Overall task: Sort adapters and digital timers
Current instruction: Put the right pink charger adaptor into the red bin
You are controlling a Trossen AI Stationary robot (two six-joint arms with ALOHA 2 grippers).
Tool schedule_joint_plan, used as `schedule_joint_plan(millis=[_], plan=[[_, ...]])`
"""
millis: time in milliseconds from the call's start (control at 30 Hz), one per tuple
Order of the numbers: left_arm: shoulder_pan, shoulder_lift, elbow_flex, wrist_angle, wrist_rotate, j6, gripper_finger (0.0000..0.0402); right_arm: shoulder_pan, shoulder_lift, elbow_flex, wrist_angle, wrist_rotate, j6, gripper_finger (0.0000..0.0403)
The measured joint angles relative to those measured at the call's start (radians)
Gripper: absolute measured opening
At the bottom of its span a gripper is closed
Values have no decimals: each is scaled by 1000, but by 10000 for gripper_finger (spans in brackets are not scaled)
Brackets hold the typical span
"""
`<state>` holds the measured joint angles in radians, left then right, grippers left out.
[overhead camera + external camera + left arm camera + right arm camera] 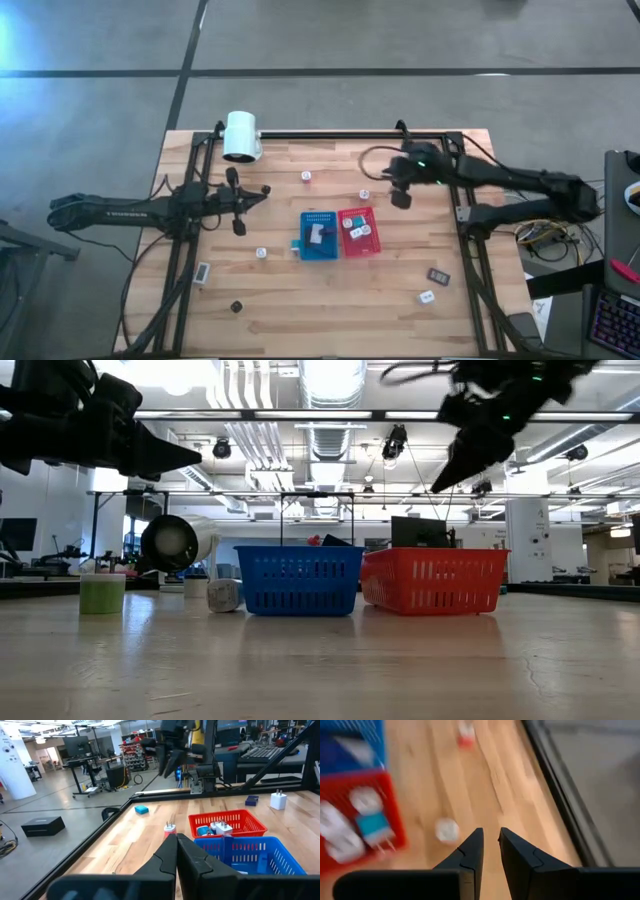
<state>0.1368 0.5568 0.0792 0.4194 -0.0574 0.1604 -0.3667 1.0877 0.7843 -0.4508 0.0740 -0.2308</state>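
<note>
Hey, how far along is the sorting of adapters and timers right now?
Partly done. The red basket already holds a few small pieces, and the blue basket holds at least one item. Nothing is in hand: the left tool is shut and empty, and the right tool hangs empty above the table. Several pieces remain loose on the table, such as a white adapter and a dark timer.

White cylinder (241,135), green adapter (101,592).

No readable txt, labels or nos. anywhere; left arm (110,212) lettering illegible.
</note>
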Motion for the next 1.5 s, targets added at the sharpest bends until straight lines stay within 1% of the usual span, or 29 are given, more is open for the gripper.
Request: schedule_joint_plan(millis=[67,167,233,333,400,500,567,700,800,933,1033,1133,1267,1433,1500], plan=[[0,4,-1,-1,0,1,10,-1,109,126,-125,26,-87,56],[0,11,-1,-1,0,0,11,0,268,292,-288,27,-315,56],[0,16,-1,-1,0,0,11,1,372,388,-401,26,-434,57],[0,24,-1,-1,0,0,11,-1,504,505,-535,26,-528,62],[0,32,-1,-2,0,0,11,-1,567,564,-617,26,-575,74],[0,43,-1,-7,0,0,11,0,628,612,-638,28,-614,98],[0,51,-2,-10,0,0,11,2,641,627,-626,2,-647,117],[0,69,-2,-9,0,-17,12,8,648,635,-597,-150,-719,160],[0,82,-2,-11,0,-33,12,24,649,627,-589,-209,-721,195],[0,96,-2,-9,0,-50,12,57,649,588,-585,-206,-752,238],[0,102,-2,-9,0,-64,12,89,649,541,-535,-202,-784,261],[0,107,-2,-10,0,-68,12,116,649,495,-482,-144,-812,275],[0,109,-2,-9,0,-68,12,128,649,449,-421,-70,-852,283],[0,109,-2,-9,0,-64,12,119,649,438,-376,-66,-876,276],[0,109,-2,-9,0,-63,12,111,649,438,-361,-80,-880,271]])
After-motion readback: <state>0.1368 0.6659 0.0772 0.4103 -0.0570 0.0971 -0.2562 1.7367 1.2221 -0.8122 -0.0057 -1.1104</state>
